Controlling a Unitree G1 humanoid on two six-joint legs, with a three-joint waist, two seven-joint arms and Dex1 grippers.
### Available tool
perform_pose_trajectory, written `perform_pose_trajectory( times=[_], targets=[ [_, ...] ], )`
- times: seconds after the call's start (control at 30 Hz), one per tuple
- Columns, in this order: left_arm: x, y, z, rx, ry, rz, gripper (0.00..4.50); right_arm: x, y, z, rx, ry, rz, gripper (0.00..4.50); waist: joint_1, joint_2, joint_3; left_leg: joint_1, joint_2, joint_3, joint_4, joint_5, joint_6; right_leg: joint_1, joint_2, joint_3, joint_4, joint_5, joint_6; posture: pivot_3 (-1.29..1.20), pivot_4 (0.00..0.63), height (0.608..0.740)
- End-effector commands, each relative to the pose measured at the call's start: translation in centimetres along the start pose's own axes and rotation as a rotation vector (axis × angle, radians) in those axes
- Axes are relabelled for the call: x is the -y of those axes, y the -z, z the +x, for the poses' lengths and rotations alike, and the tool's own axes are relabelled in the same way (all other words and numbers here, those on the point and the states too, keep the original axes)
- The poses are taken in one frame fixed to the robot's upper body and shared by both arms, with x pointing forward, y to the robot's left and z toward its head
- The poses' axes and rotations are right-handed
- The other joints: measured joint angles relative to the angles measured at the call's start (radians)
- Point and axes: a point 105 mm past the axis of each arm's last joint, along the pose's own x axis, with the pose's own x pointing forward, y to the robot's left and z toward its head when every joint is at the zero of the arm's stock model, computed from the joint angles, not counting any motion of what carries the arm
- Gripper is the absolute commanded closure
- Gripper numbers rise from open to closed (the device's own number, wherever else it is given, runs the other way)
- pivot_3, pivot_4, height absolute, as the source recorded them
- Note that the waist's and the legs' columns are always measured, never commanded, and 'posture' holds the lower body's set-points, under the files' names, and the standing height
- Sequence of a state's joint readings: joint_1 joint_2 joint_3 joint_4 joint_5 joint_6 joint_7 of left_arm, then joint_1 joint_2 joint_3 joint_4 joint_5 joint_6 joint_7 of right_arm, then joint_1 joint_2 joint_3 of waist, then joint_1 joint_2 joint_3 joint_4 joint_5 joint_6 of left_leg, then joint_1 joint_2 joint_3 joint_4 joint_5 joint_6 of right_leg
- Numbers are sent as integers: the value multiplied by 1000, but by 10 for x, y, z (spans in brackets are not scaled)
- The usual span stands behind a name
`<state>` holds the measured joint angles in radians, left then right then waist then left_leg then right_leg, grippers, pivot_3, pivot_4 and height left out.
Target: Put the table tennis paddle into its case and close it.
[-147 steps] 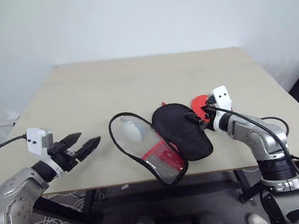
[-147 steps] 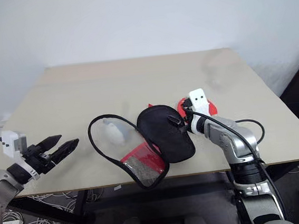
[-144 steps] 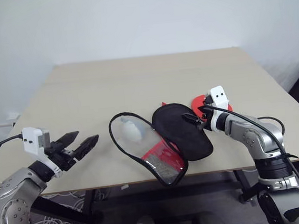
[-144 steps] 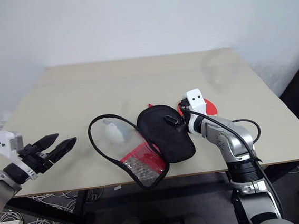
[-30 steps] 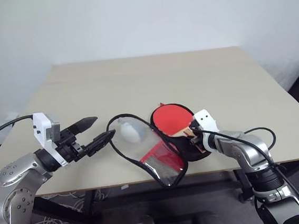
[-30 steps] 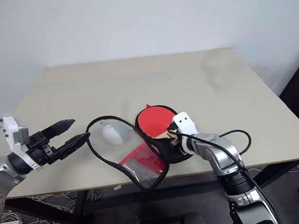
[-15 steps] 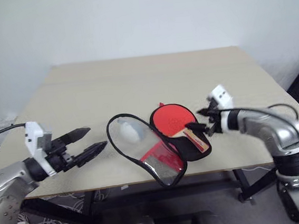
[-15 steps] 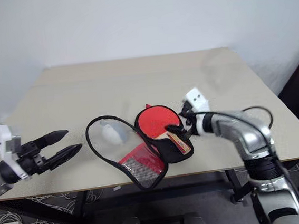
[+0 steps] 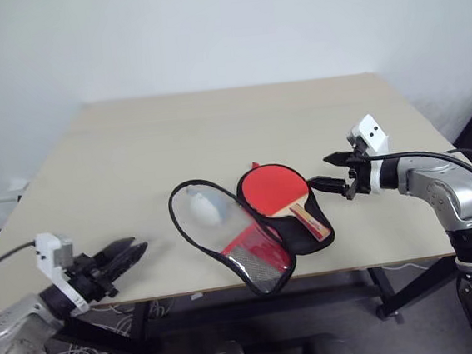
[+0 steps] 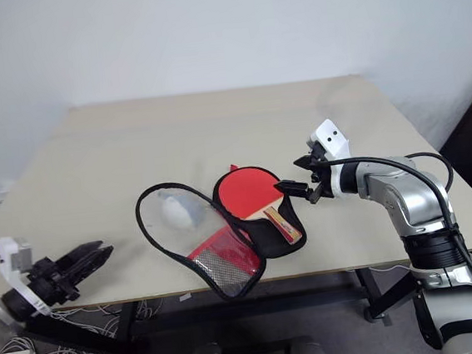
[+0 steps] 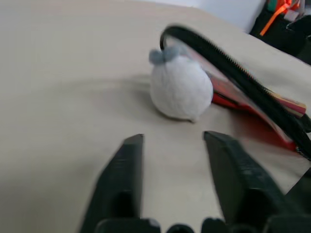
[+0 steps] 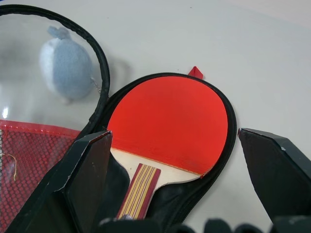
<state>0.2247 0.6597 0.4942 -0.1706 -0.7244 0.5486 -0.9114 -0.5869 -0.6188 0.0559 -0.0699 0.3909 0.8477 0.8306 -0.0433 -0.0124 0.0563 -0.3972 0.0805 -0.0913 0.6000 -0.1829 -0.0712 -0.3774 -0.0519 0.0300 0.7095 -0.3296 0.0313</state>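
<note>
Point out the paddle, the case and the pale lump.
paddle (image 12: 171,121), right wrist view, red rubber face.
case (image 9: 260,257), left eye view, red mesh on the open flap.
pale lump (image 11: 180,88), left wrist view, its rounded body.

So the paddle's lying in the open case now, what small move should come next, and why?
Probably bring the left gripper up to the open flap to fold it over the table tennis paddle. The paddle lies in the black half of the case, the flap lies spread on the table, and the right gripper hovers open beside the case, holding nothing.
</note>
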Motion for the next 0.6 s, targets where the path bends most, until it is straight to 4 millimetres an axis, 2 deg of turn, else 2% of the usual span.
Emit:
perform_pose_trajectory(
  times=[0.03,0.07,0.13,0.23,0.3,0.4,0.6],
  targets=[
    [21,-2,25,29,51,31,3742,-10,-20,-5,34,-53,-85,0,1,0,0,0,0,0,0,0,0,0,0,0,0,0,0,0,0,684],
    [27,2,34,22,62,18,4062,-16,-19,-7,22,-91,-118,0,1,1,0,0,0,0,1,0,0,1,0,0,0,0,0,0,0,684],
    [41,9,51,9,119,4,4062,-23,-19,-12,4,-142,-172,0,4,1,0,0,-1,0,2,0,0,2,0,1,0,0,1,0,0,684],
    [67,5,74,22,235,-4,4062,-24,-21,-18,-10,-170,-221,0,0,-1,0,0,-1,0,4,-1,0,2,0,1,0,1,2,0,0,684],
    [89,-3,89,21,330,48,4062,-20,-21,-22,-20,-171,-240,0,1,0,0,0,-1,0,5,-1,0,3,0,1,0,1,2,0,0,684],
    [119,-26,109,72,453,71,4062,-12,-23,-29,-32,-160,-260,0,0,-1,0,-1,-1,0,6,-1,0,3,0,1,-1,1,3,0,0,684],
    [147,-49,149,140,538,86,4062,-10,-25,-44,-60,-203,-324,0,0,0,0,-1,-2,1,9,-2,2,4,1,3,-1,1,5,0,0,684]
  ],
)
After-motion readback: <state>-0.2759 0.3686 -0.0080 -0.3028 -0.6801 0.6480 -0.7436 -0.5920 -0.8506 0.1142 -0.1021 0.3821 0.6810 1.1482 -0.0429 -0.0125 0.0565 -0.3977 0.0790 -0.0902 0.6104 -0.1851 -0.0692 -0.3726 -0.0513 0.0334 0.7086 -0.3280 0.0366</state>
